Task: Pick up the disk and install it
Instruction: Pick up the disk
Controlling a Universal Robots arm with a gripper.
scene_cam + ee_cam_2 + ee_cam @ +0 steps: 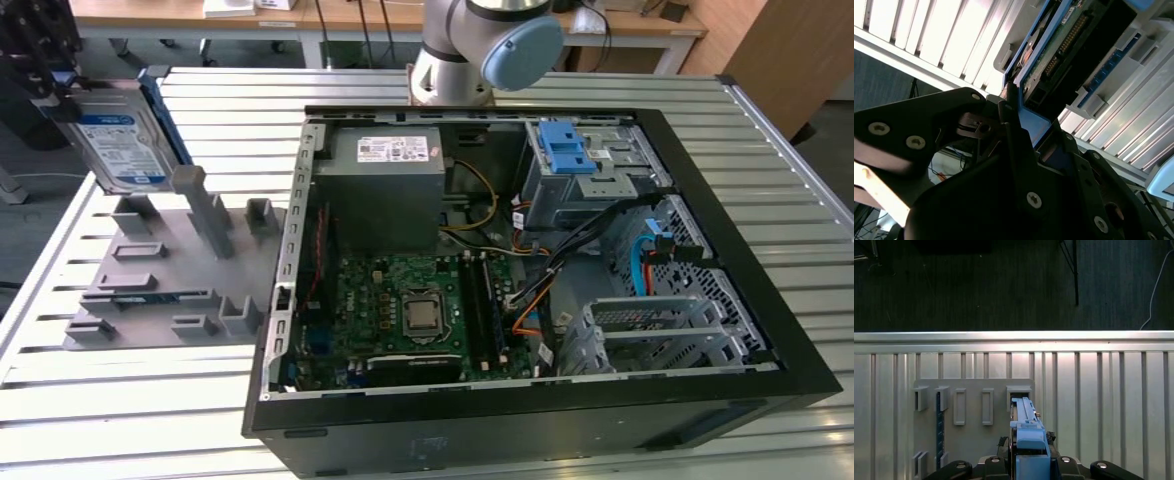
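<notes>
— What did the exterior view give us?

— The biggest things. We saw the slatted table [134, 400] and on it the open case [534, 430]. The grey fixture [160, 270] lay at the exterior view's left of the case. The disk [118, 140] stood upright over the fixture's far end, label toward the camera, well apart from the case.

— And the wrist views?

— In the first wrist view we looked along the disk edge-on, down its blue rail [1026, 425], with a fixture slot [1018, 390] just past its end. In the second wrist view we got the disk's underside, with its circuit board and connector.

— Where was the disk relative to the gripper?

— Between its jaws. The gripper [1029, 125] was clamped on the rail at one end of the disk, black fingers [1010, 107] pressed to the blue plastic. We could not tell whether the disk's lower edge touched the fixture.

— What sat in what?

— In the case, the grey power supply [387, 185] lay at the far side and the green motherboard [414, 305] nearer the camera. The cage [574, 160] with its blue latch sat toward the exterior view's right. In the fixture, a thin blue strip [939, 422] stood in one slot.
</notes>
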